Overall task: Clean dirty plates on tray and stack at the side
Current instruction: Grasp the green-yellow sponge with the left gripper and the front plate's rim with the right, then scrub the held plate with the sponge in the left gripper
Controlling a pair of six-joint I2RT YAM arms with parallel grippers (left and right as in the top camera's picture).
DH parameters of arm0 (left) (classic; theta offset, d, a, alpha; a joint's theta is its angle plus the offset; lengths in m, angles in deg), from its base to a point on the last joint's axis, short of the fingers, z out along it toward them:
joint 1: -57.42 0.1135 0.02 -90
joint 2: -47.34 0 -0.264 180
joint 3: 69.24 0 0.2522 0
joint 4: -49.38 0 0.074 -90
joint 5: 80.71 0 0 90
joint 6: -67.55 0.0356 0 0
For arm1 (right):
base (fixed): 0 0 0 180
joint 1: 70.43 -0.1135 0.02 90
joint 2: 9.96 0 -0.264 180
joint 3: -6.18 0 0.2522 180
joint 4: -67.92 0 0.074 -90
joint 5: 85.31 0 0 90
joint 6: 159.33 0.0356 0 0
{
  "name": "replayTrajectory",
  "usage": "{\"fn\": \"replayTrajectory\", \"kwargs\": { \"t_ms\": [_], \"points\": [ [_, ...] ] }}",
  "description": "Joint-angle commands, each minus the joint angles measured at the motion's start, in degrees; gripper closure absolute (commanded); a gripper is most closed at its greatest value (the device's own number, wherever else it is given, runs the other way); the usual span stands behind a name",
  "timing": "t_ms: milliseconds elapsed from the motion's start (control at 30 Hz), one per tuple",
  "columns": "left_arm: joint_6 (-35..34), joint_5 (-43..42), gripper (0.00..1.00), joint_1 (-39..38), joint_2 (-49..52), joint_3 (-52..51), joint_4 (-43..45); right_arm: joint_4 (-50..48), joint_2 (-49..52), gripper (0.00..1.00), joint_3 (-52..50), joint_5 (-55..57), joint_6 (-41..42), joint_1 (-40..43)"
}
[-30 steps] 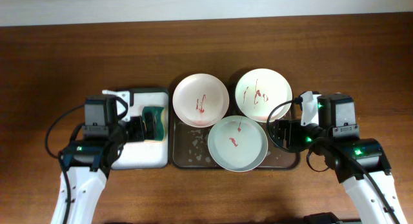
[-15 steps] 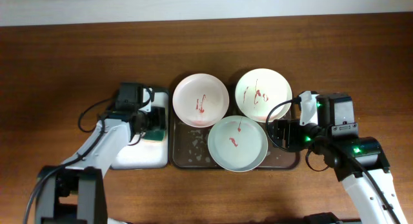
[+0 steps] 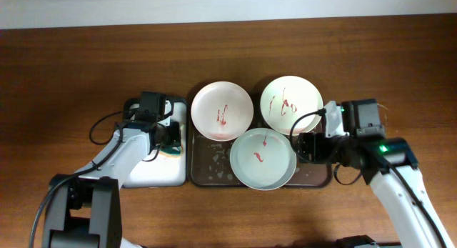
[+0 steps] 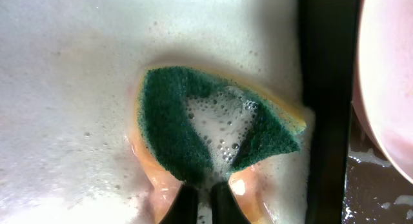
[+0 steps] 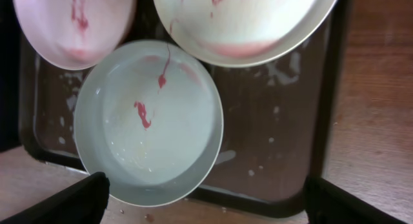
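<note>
Three plates smeared with red sauce sit on the dark tray (image 3: 207, 171): a white plate (image 3: 222, 110), a cream plate (image 3: 290, 104) and a pale bluish plate (image 3: 263, 159). My left gripper (image 3: 170, 139) is down in the white soapy tray, shut on a green-and-orange sponge (image 4: 213, 130) that folds up between its fingertips (image 4: 186, 208). In the left wrist view the left gripper (image 4: 203, 203) pinches the sponge's near edge. My right gripper (image 5: 206, 204) stands open over the tray's (image 5: 271, 153) right side, beside the bluish plate (image 5: 148, 121), holding nothing.
The smaller white tray (image 3: 153, 171), full of suds (image 4: 64, 88), lies directly left of the dark tray's rim (image 4: 326, 88). Bare wooden table (image 3: 86, 62) surrounds both trays. Wet suds dot the dark tray floor (image 5: 284, 69).
My left arm has reached into the white tray and its gripper has shut on the sponge. My right gripper has edged left toward the plates, still open.
</note>
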Motion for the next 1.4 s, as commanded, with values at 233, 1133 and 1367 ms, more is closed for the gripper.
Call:
{"fn": "replayTrajectory", "kwargs": {
  "t_ms": [233,1133,1367],
  "points": [
    [0.2,0.8,1.00,-0.1,-7.9,2.5,-9.6,-1.5,20.5,0.61,1.1,-3.9,-0.1,-0.3],
    [-4.0,-22.9,1.00,-10.6,-11.0,2.5,0.3,-6.0,31.5,0.96,1.0,-6.2,4.3,-7.2],
    [-23.0,-22.8,1.00,-22.7,-4.2,2.4,12.0,-6.0,31.5,0.96,1.0,-6.2,4.3,-7.2]
  ]
}}
